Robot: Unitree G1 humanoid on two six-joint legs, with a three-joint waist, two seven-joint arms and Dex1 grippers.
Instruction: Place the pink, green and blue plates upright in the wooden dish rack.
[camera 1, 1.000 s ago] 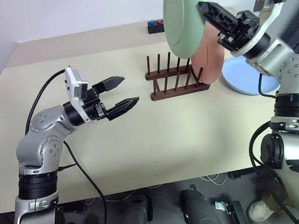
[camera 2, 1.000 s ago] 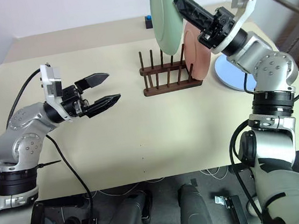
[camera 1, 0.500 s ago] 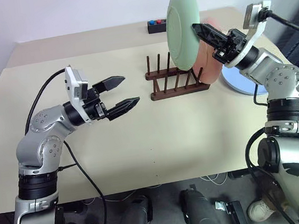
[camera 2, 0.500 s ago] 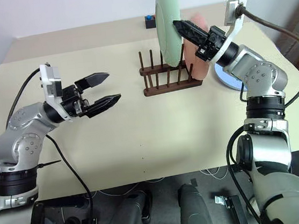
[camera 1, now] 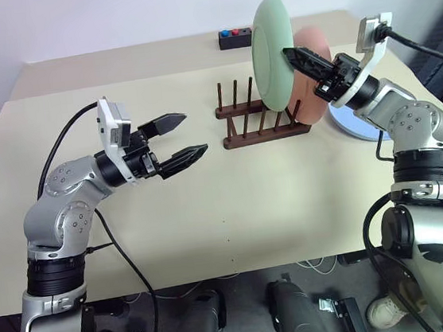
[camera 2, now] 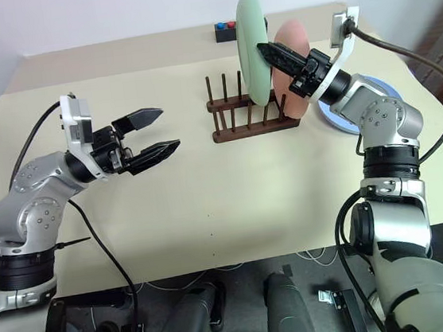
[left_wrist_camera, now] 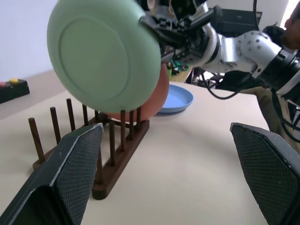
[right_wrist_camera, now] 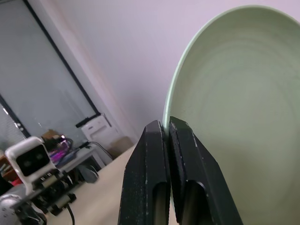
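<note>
Since a second ago the right gripper [camera 1: 298, 51] has come down with the green plate [camera 1: 271, 52], which was high over the wooden dish rack [camera 1: 263, 119] and now hangs on edge just above its pegs, beside the pink plate [camera 1: 311, 75] already standing at the rack's right end; the left gripper [camera 1: 183, 138] has stayed spread open and empty over the bench [camera 1: 210, 207]. Clenched on the rim, the right gripper should, I think, keep the plate vertical and lower it slowly between two peg pairs, releasing only once it rests. The blue plate [camera 1: 352, 119] lies flat beyond the rack.
</note>
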